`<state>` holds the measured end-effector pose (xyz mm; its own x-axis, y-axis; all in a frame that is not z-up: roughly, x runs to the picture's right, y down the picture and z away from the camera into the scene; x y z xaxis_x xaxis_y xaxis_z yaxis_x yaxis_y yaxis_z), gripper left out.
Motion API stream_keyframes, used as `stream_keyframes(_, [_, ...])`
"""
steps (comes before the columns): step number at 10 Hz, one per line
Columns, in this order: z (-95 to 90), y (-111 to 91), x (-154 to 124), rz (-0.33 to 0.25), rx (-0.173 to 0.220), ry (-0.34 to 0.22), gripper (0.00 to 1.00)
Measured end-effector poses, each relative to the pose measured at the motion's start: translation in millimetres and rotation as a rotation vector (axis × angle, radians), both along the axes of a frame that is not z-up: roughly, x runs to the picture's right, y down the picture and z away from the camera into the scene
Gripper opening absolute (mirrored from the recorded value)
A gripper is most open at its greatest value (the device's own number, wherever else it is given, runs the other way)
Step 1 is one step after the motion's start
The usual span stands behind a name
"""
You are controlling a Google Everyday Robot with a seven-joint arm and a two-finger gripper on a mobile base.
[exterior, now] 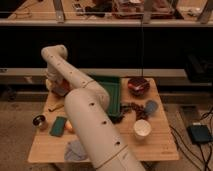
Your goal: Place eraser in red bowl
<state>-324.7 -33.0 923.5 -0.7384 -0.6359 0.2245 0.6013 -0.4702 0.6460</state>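
Note:
The red bowl [138,85] stands at the back right of the wooden table [160,145], with something dark in it. A flat green rectangular block [58,126], which may be the eraser, lies at the front left. My arm rises from the front, bends at the elbow [54,52] and comes down at the table's back left corner. My gripper [59,88] hangs there, low over the table and far left of the bowl. A brownish shape sits at its tip, but I cannot tell what it is.
A green tray [114,89] lies at the back middle, partly behind my arm. A white cup [142,128], a blue object [150,106] and dark small items [131,107] are on the right. A small dark can [39,120], an orange object [68,127], a stick [56,107] and a grey cloth [75,150] are on the left.

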Motion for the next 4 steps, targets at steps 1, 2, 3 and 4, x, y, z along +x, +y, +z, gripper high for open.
stream_keyframes(1, [0.0,0.0,0.0,0.0,0.0,0.0,0.8])
stream_keyframes(2, [0.0,0.0,0.0,0.0,0.0,0.0,0.8])
stream_keyframes(3, [0.0,0.0,0.0,0.0,0.0,0.0,0.8])
stream_keyframes(4, [0.0,0.0,0.0,0.0,0.0,0.0,0.8])
